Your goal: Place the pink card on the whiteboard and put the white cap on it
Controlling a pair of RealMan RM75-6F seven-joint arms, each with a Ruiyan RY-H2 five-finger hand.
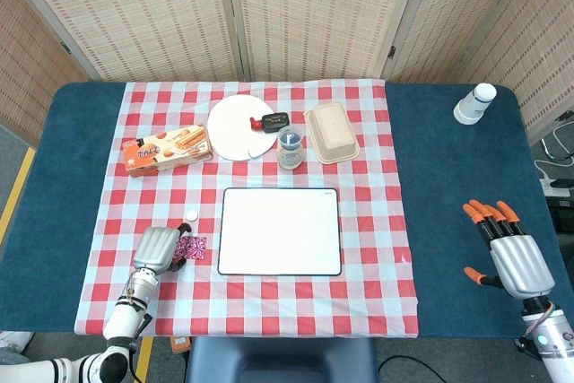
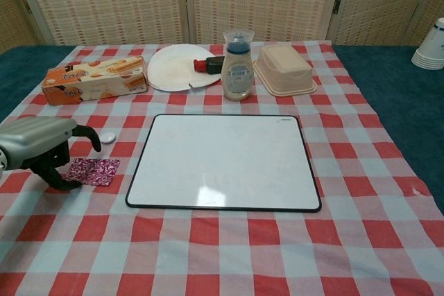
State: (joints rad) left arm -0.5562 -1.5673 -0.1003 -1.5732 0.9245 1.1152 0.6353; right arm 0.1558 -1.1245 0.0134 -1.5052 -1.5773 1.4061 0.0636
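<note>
Resting at near left on the red-and-white checked tablecloth: silver left hand, dark fingers curled down beside the pink patterned card, contact uncertain. Right of card: rectangular black-framed whiteboard, bare. Just beyond card: small round white cap. At near right, above blue table: silver right hand, orange-tipped fingers spread, holding nothing. Farther back: orange biscuit box.

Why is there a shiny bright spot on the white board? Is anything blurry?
In the chest view, the whiteboard has a pale glare patch near its front edge, likely a room light reflecting off the glossy surface. In the head view, the board looks evenly white with no glare. Both views look sharp; the left hand casts only a soft shadow.
</note>
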